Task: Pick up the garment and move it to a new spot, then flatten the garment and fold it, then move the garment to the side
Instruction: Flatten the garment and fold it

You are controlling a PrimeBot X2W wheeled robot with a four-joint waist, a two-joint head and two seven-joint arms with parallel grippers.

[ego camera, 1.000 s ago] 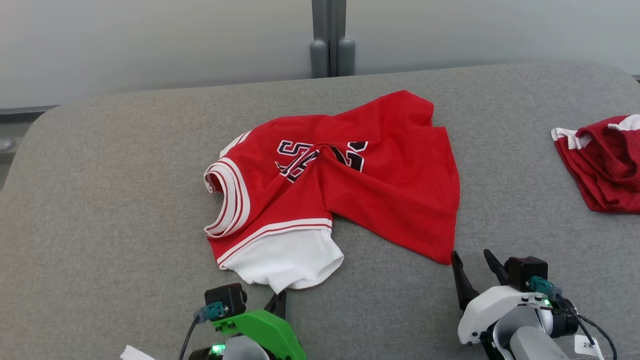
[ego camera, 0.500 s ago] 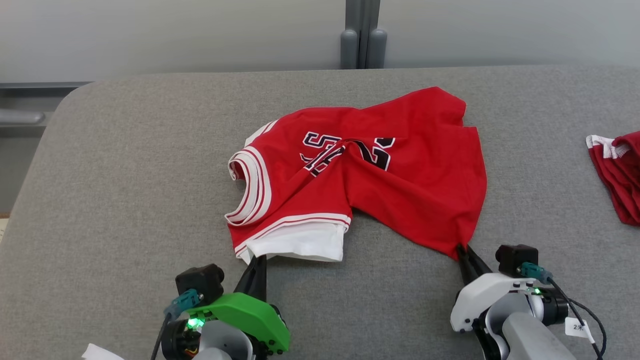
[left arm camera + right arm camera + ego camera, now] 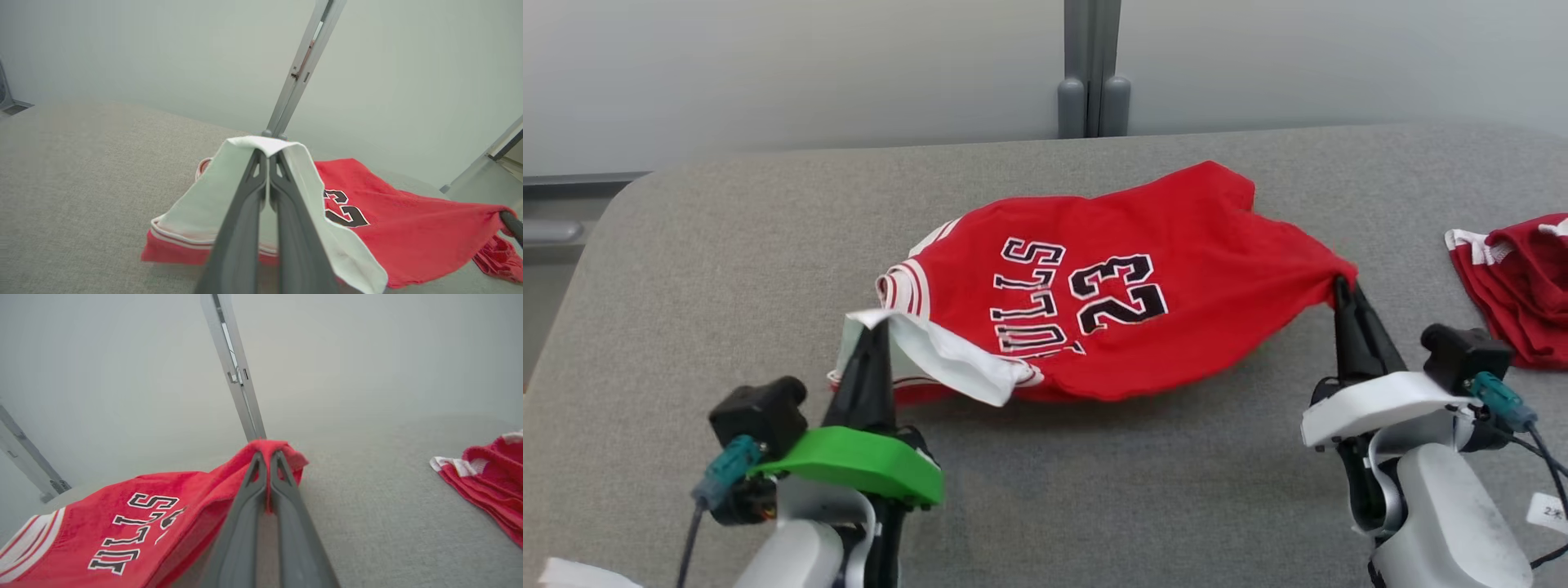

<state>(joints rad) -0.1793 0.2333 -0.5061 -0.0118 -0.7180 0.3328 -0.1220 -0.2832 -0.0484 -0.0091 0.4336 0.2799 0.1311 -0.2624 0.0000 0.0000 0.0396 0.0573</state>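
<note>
The garment is a red jersey with white sleeve trim and black "BULLS 23" lettering, stretched above the grey table between both arms. My left gripper is shut on its white sleeve edge. My right gripper is shut on a red hem corner. The jersey's far side still rests on the table; its near edge sags between the two grips. Both wrist views show the fingers pressed together with cloth draped over their tips.
A second red and white garment lies bunched at the table's right edge, also in the right wrist view. A grey post stands behind the table's far edge against a pale wall.
My right gripper closed on the hem corner. Both arms then lifted and spread, pulling the crumpled jersey taut so the lettering now reads flat. The head camera has also shifted.
</note>
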